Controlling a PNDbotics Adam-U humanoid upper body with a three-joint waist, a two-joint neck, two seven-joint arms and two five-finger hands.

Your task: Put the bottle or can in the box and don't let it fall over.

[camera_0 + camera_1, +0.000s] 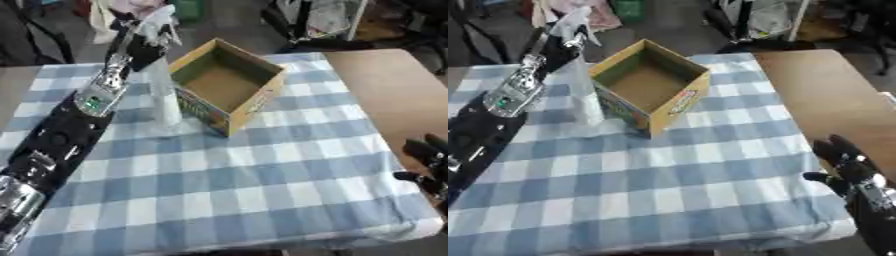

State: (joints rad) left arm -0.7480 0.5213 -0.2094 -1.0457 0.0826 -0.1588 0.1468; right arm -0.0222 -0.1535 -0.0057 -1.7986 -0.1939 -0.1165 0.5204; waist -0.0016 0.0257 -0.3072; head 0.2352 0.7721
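The left hand (138, 47) has its fingers wrapped round the tall, clear plastic bottle (163, 95), which stands upright on the checked cloth of the counter (262, 190), touching the open cardboard box (229, 82); lifting it in remains. The right hand (852, 170) rests open.

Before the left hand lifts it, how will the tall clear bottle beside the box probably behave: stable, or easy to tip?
The clear bottle is tall and narrow and stands upright on the checked tablecloth, so it will probably tip easily. It looks transparent and perhaps nearly empty, so likely light. The left hand is at its top, beside the open cardboard box; a push there could topple it.
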